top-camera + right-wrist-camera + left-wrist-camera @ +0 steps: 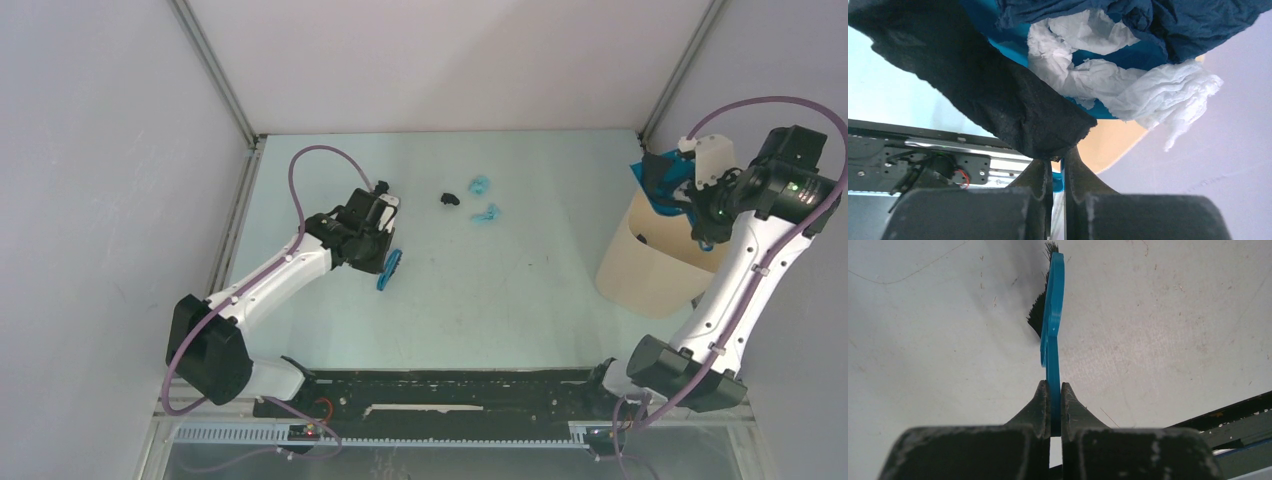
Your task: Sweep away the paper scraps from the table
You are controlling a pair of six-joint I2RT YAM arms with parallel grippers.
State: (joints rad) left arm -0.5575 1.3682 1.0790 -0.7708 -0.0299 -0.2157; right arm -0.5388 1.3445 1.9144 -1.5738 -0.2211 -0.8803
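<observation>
- Sweeping suits the paper scraps: light, soft; push them, do not pinch.
- Your left jaws clamp the brush handle; right jaws clamp the dustpan.

Top edge clips the bristle tip of the blue plastic hand brush. On the right wrist view, crumpled dark blue, white and black paper scraps bury most of the blue plastic dustpan and run off the frame. From above, the right arm masks one flank of the tall beige bin, and the loose scraps on the tabletop are small but easy to make out.
</observation>
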